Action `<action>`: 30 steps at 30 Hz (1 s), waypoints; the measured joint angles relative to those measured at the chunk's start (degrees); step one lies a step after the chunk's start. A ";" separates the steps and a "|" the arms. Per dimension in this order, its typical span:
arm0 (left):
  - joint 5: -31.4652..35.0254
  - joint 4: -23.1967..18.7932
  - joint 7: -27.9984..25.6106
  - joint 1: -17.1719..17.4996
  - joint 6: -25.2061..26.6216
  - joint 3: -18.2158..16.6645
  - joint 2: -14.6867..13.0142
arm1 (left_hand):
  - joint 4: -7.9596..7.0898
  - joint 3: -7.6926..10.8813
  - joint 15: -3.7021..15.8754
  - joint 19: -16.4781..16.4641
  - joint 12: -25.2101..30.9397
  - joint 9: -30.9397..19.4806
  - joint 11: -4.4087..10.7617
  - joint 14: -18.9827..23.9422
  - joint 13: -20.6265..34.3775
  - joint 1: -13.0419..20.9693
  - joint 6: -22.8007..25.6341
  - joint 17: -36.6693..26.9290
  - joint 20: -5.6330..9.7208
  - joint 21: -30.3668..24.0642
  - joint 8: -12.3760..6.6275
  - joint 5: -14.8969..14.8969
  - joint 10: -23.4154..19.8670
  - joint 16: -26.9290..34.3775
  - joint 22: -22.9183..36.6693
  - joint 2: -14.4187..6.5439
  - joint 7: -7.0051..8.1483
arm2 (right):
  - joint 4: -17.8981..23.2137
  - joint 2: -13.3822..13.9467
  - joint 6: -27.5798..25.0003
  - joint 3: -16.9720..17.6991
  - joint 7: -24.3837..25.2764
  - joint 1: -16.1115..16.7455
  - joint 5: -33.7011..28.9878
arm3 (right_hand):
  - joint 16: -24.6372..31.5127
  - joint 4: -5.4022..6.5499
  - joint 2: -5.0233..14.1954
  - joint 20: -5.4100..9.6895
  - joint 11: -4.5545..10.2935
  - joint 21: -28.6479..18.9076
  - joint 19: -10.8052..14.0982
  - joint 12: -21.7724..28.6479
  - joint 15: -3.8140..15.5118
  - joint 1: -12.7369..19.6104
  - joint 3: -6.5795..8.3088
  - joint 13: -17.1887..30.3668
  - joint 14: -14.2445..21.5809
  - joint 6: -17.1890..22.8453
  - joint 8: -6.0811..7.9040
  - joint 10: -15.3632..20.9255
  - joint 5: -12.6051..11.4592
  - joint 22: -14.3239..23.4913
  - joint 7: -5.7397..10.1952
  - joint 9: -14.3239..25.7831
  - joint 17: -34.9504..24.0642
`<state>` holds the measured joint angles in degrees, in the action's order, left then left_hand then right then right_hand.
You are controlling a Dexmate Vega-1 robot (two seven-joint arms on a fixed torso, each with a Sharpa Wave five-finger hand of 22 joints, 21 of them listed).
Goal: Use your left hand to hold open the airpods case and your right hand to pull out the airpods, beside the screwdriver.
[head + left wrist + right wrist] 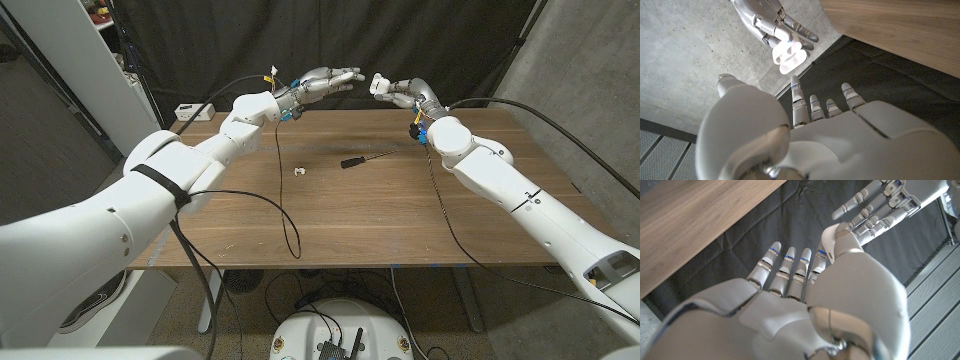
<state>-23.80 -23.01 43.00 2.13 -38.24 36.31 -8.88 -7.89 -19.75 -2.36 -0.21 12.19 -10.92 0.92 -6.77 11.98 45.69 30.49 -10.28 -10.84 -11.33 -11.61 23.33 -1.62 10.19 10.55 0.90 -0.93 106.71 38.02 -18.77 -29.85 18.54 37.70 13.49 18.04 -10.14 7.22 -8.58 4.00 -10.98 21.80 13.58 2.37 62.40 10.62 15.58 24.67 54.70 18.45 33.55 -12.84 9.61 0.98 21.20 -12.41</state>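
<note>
Nearest to us on the wooden table (pixel 400 220) a black cable (pixel 285 215) loops across the boards, trailing from our left arm. Beyond it, about mid-table, a small white piece (pixel 298 171) lies on the wood; it is too small for us to tell what it is. Just to its right, a little apart, rests the screwdriver (pixel 360 159), black-handled, with its thin shaft pointing toward our right arm. Farther back, above the table's far edge, both our hands are raised and face each other, close but not touching. Our left hand (pixel 325 83) holds nothing, its fingers stretched out and apart toward the other hand. Our right hand (pixel 398 89) grips the airpods case (pixel 788 57), a white rounded thing pinched at its fingertips and held up in the air between the two hands; in the left wrist view the case seems to stand open, though we cannot tell what lies inside. Behind the hands hangs a dark curtain (pixel 420 40).
</note>
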 measured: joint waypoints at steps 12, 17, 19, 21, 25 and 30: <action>0.75 1.04 -0.42 -0.18 1.10 0.47 0.47 | 0.00 0.00 0.00 0.00 0.00 -0.02 0.00 0.00 -0.28 -0.23 -1.48 0.00 0.00 0.00 0.82 0.01 0.00 0.20 0.00 0.23 -0.23 | 0.34 -1.14 1.00 -0.08 -1.25 0.21 -1.80 | 0.00 0.00 -0.13 0.00 0.00 0.00 0.00 0.00 -0.01 -0.12 0.00 -0.01 0.00 0.50 -0.02 0.00 0.11 0.00 -0.51 0.00 0.01; 1.07 1.47 -1.03 -0.40 2.51 0.77 0.93 | 0.00 0.00 0.00 0.00 0.00 -0.02 0.00 0.00 -0.27 -0.31 -1.55 0.01 0.00 0.00 0.81 0.41 0.00 0.20 0.00 0.31 0.11 | 0.52 -1.58 1.18 -0.10 -1.79 0.27 -2.20 | 0.22 0.00 -0.12 0.00 -0.01 0.00 0.00 0.00 -0.01 -0.11 0.00 0.14 0.00 0.50 -0.04 0.00 0.22 0.00 -0.51 0.00 0.01; 1.12 1.59 -1.17 -0.48 2.96 0.89 1.16 | -0.02 0.02 0.00 -0.01 0.00 -0.02 0.00 0.01 -0.27 -0.30 -0.98 0.01 0.00 0.00 0.81 0.53 0.00 0.20 0.00 0.30 0.68 | 0.52 -1.69 1.26 -0.11 -1.95 0.28 -2.29 | 0.22 0.00 -0.11 0.00 -0.01 0.00 0.00 0.00 -0.01 -0.11 0.00 0.27 0.01 0.50 -0.05 0.00 0.23 0.00 -0.51 0.00 0.01; 1.15 1.68 -1.17 -0.50 3.35 0.93 1.33 | -0.17 0.17 0.00 -0.01 0.00 -0.02 0.00 0.01 -0.27 -0.30 -0.39 0.01 0.01 0.00 0.50 0.63 -0.01 0.20 0.00 0.30 1.27 | 0.53 -1.85 1.32 -0.11 -2.17 0.28 -2.36 | 0.22 0.00 -0.09 0.00 -0.01 0.00 0.00 0.00 -0.01 -0.09 0.00 0.27 0.01 0.51 -0.12 0.00 0.23 0.00 -0.51 0.00 0.01; 0.80 1.81 -0.61 -0.51 3.61 0.70 1.70 | 0.15 0.49 0.43 -0.01 0.84 -0.02 1.34 0.43 -0.27 -0.30 3.63 0.01 0.00 0.00 -0.67 1.07 -1.35 0.58 0.00 0.30 2.92 | 0.41 -2.06 1.41 -0.11 -2.47 0.28 -2.46 | 0.22 0.00 -0.04 0.00 -0.01 0.00 0.00 0.00 -0.01 -0.06 0.00 0.27 0.01 0.50 -0.28 0.00 0.23 0.00 -0.51 0.00 0.01; -0.76 1.76 0.58 0.44 2.33 -0.58 1.89 | 0.44 0.78 1.90 -0.86 1.60 -0.01 2.42 2.75 -0.27 -0.30 9.55 0.07 0.39 -0.56 -1.99 1.90 -4.08 1.07 0.00 0.30 5.24 | -0.22 -2.31 1.41 -0.09 -2.79 0.26 -2.47 | 0.22 0.00 -0.03 0.00 -0.01 0.00 0.00 0.00 -0.01 -0.06 0.00 0.27 0.01 0.51 -0.38 0.00 0.66 0.00 -0.51 0.00 0.01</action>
<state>-24.56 -21.25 43.58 2.57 -35.91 35.72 -6.99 -7.45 -18.97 -0.46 -1.06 13.80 -10.93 3.34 -4.02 11.71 45.40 40.04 -10.21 -10.44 -11.89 -13.60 25.23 -5.69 11.25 10.54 1.20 4.31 106.50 35.71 -17.36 -29.94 15.75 37.96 11.02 18.26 -10.14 7.19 -8.58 3.99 -10.98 21.81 13.58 2.36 62.34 10.62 15.85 24.68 55.21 18.06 33.55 -12.18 9.62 0.48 21.20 -12.40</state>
